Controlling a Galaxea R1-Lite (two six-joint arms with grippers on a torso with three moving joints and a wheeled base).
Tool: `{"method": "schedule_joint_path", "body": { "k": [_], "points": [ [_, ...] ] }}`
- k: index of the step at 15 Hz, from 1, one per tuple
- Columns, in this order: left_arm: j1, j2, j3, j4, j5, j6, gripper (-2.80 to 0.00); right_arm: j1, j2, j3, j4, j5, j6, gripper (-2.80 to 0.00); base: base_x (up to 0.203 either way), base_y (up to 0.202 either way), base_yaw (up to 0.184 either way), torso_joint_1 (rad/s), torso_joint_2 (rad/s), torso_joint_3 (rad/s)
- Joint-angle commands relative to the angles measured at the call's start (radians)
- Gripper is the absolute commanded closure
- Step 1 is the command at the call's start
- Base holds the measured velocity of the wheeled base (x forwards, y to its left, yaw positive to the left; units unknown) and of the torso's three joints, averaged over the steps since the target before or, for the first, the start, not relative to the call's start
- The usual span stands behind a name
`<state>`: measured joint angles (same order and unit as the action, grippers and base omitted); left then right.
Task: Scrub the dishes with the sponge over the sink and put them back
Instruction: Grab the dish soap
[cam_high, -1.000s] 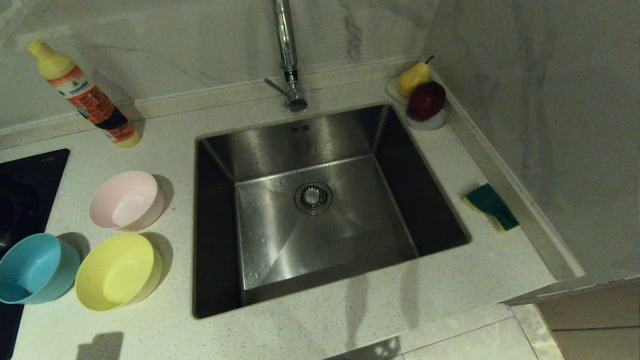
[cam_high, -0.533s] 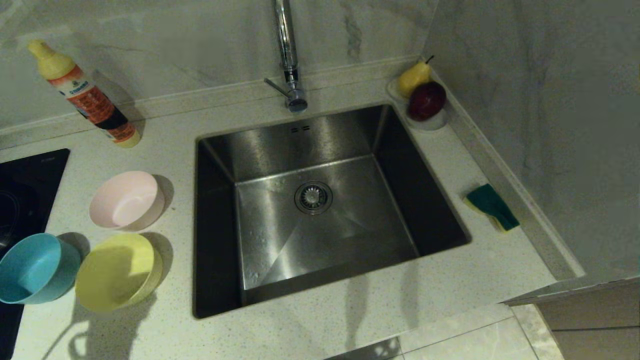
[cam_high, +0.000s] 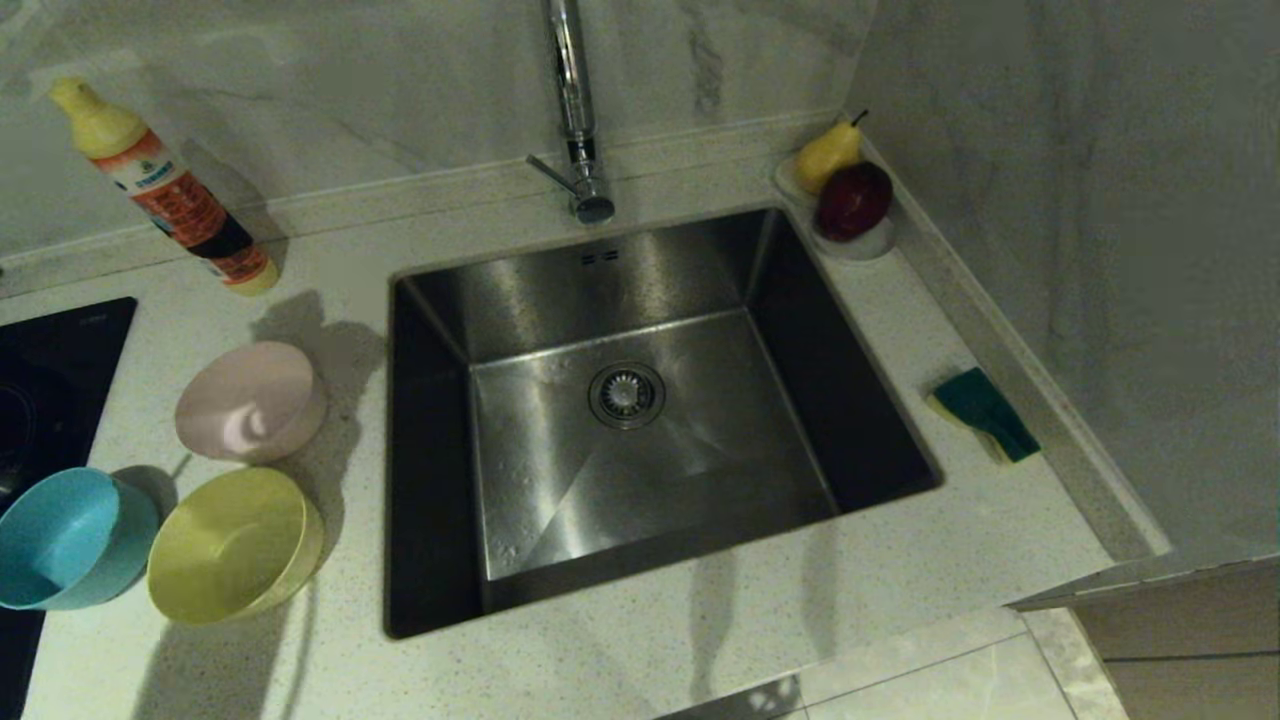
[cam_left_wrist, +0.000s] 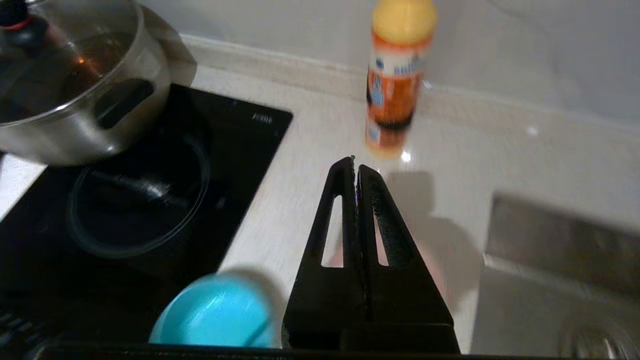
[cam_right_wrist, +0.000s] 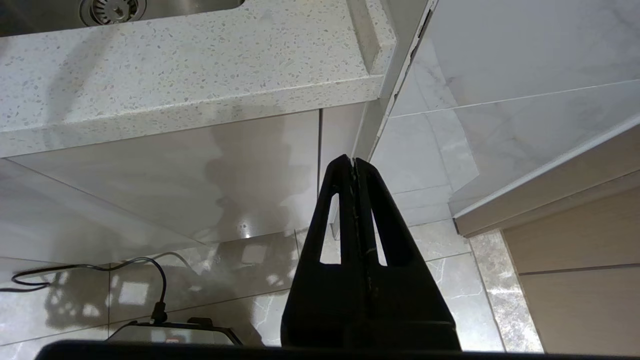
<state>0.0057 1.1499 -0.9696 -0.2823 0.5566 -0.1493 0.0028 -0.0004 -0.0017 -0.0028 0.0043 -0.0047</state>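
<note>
Presently: left gripper (cam_left_wrist: 355, 162) fingers pressed together, empty, blue bowl (cam_left_wrist: 215, 312) beside them; right gripper (cam_right_wrist: 353, 162) likewise closed, empty.

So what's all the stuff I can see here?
bowls: three, pink, yellow, blue, on the counter left of the sink
sponge: one, green on yellow, counter right of the sink
sink: one, steel, middle
tap: one, chrome, behind the sink
bottle: one, orange with yellow cap, back left
fruit dish: one, white, holding a pear and a red fruit, back right corner
pot: one, steel, on the black cooktop
left pincer: black, shut, above the counter near the bowls
right pincer: black, shut, in front of the counter, a little above its top
</note>
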Motion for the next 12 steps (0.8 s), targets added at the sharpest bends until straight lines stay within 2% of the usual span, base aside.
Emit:
{"method": "schedule_joint_path", "body": {
  "k": [1, 4, 8, 9, 12],
  "points": [
    [0.0, 0.227, -0.083, -0.059, 0.042, -0.014, 0.0, 0.0, 0.0, 0.0, 0.0, 0.0, -0.001, 0.0, 0.0, 0.0, 0.0, 0.0, 0.0, 0.0],
    [0.004, 0.381, -0.15, -0.151, 0.066, -0.022, 0.0, 0.0, 0.0, 0.0, 0.0, 0.0, 0.0, 0.0, 0.0, 0.0, 0.0, 0.0, 0.0, 0.0],
    [0.01, 0.499, -0.219, -0.18, 0.079, -0.027, 0.0, 0.0, 0.0, 0.0, 0.0, 0.0, -0.001, 0.0, 0.0, 0.0, 0.0, 0.0, 0.0, 0.0],
    [0.011, 0.516, -0.22, -0.181, 0.076, -0.032, -2.8, 0.0, 0.0, 0.0, 0.0, 0.0, 0.0, 0.0, 0.0, 0.0, 0.0, 0.0, 0.0, 0.0],
    [0.012, 0.549, -0.201, -0.233, 0.033, -0.03, -2.8, 0.0, 0.0, 0.0, 0.0, 0.0, 0.0, 0.0, 0.0, 0.0, 0.0, 0.0, 0.0, 0.0]
  ]
}}
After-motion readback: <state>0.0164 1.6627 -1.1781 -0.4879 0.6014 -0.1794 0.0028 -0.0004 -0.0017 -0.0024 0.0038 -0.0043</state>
